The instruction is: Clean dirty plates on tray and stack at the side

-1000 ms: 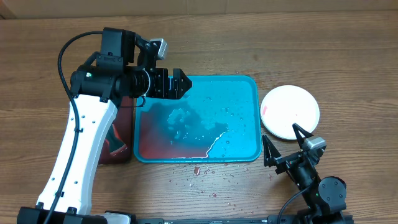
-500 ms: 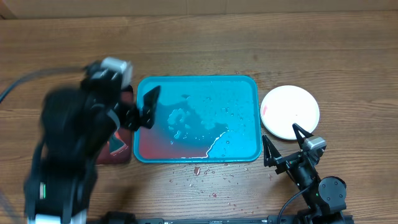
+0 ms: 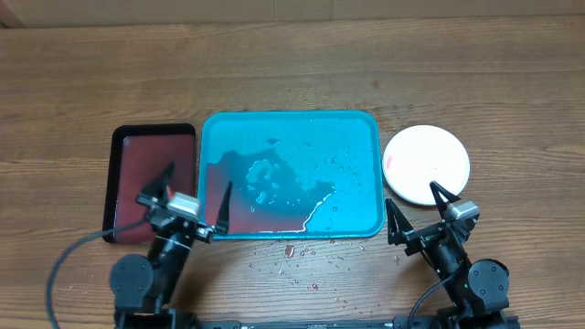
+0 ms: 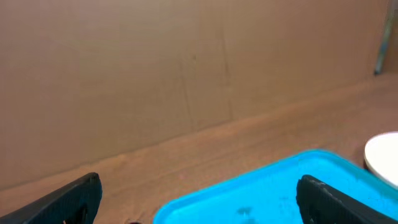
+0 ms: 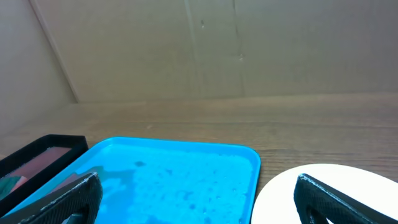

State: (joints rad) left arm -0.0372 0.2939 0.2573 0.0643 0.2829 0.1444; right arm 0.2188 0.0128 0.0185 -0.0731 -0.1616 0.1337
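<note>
The turquoise tray [image 3: 356,137] lies mid-table, wet, with red sauce water pooled at its front left; no plate is on it. A white plate [image 3: 426,164] with a small red smear lies on the table right of the tray; any plates under it are hidden. The yellow-green and aqua plates do not show. My left gripper [image 3: 192,195] is open and empty at the front left, over the tray's front-left corner. My right gripper [image 3: 418,208] is open and empty just in front of the white plate. The tray [image 4: 273,193] [image 5: 180,174] and plate [image 4: 384,158] [image 5: 323,196] show in both wrist views.
A black-rimmed dark red tray [image 3: 154,178] lies left of the turquoise tray, also in the right wrist view [image 5: 37,158]. Red drops and water spots [image 3: 302,256] dot the table in front of the tray. A cardboard wall [image 4: 186,68] stands at the back.
My left arm has pulled back from above the tray's rear-left corner to the front left and is still moving, uncovering the dark red tray. The right arm has not moved.
</note>
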